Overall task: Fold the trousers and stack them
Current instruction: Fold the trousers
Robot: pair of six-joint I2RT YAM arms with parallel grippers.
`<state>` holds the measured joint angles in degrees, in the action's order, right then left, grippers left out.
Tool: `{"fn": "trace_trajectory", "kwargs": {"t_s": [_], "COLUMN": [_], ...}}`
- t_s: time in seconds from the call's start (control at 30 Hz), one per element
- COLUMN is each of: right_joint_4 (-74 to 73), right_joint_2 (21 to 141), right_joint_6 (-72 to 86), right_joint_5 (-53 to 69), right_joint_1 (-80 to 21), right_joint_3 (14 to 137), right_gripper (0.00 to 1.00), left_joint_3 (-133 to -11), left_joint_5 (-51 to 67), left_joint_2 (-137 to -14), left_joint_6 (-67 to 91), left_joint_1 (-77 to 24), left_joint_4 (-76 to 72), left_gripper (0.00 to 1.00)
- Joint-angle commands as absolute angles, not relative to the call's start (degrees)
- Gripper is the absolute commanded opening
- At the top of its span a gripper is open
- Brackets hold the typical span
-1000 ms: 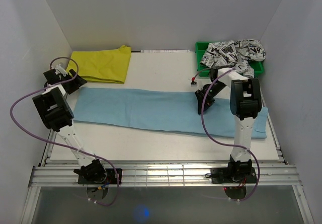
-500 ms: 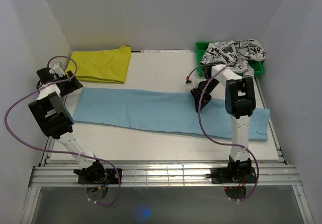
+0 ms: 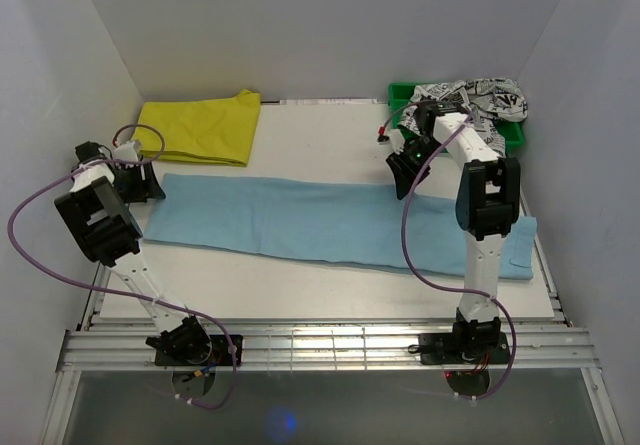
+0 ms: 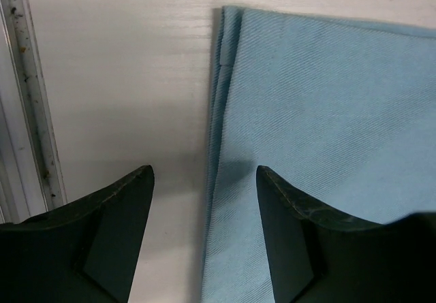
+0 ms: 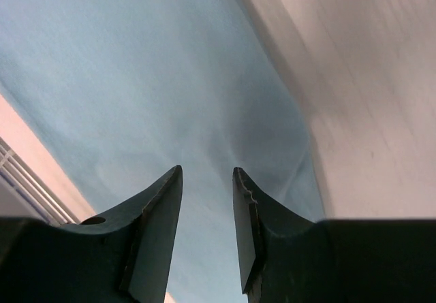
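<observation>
The light blue trousers (image 3: 300,220) lie flat and long across the table, from the left edge to the right edge. My left gripper (image 3: 138,183) is open at their left end; in the left wrist view its fingers straddle the folded cloth edge (image 4: 218,180). My right gripper (image 3: 405,177) is open and empty above the trousers' far edge near the middle right. The right wrist view shows blue cloth (image 5: 157,99) under its jaws, with bare table to the right.
Folded yellow trousers (image 3: 200,127) lie at the back left. Black-on-white printed trousers (image 3: 465,105) spill over a green bin (image 3: 515,133) at the back right. A metal rail (image 4: 30,99) runs along the table's left edge.
My left gripper has moved down from beside the yellow garment to the blue trousers' left end. My right gripper drifted left, then swung back toward the far edge and the bin.
</observation>
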<state>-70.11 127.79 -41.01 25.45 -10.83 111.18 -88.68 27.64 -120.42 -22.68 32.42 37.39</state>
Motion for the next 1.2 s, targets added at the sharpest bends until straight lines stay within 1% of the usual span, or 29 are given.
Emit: {"fn": "trace_trajectory", "kwargs": {"t_s": [0.0,0.13,0.23,0.33,0.43,0.5,0.53,0.57,0.6,0.67,0.87,1.03,1.1,1.17], "right_joint_4": [-71.81,-71.81,-71.81,-71.72,-72.07,-72.33,-72.25,-72.07,-71.90,-71.72,-71.28,-71.02,-71.02,-71.37], "right_joint_2": [121.74,119.36,119.18,119.62,120.49,120.94,120.59,120.32,119.97,119.53,119.36,119.10,118.31,117.69], "right_joint_6": [-42.19,-41.75,-41.75,-41.66,-40.70,-40.08,-39.99,-39.99,-39.90,-39.90,-40.08,-41.13,-42.36,-43.50], "right_joint_5": [23.20,22.41,21.45,20.83,20.57,20.39,20.22,19.69,19.17,18.46,19.42,21.09,21.27,21.18], "right_joint_1": [-6.25,-2.56,-0.88,-0.70,-0.79,-0.79,-0.79,-0.79,-0.79,-0.79,-0.79,-0.70,-0.70,-0.79], "right_joint_3": [106.71,103.89,103.62,104.41,105.90,106.52,106.44,106.26,106.00,105.56,105.99,105.65,104.68,103.89], "right_gripper": [0.42,0.42,0.42,0.42,0.43,0.46,0.51,0.54,0.57,0.59,0.59,0.59,0.62,0.67], "left_joint_3": [-88.77,-88.16,-86.93,-85.26,-83.15,-82.27,-82.27,-82.44,-82.70,-83.76,-92.97,-102.37,-106.95,-110.20], "left_joint_5": [31.64,32.86,34.88,35.68,35.60,34.63,34.11,33.67,33.05,32.26,31.47,30.14,31.11,33.73], "left_joint_2": [-123.66,-124.80,-124.37,-124.45,-124.45,-124.54,-124.54,-124.37,-124.28,-123.67,-120.68,-116.99,-115.76,-114.35], "left_joint_6": [-27.51,-27.95,-28.91,-30.58,-31.90,-31.12,-30.42,-29.89,-29.53,-27.87,-22.51,-25.30,-26.89,-26.46], "left_joint_1": [32.34,32.17,32.08,31.82,31.64,31.64,31.64,31.64,31.73,32.17,37.78,41.31,41.22,40.87], "left_joint_4": [42.89,42.45,42.54,43.85,44.30,43.43,43.07,42.72,42.54,41.66,45.78,54.56,58.43,61.33], "left_gripper": [0.69,0.57,0.54,0.54,0.50,0.34,0.26,0.18,0.06,0.00,0.00,0.00,0.00,0.00]}}
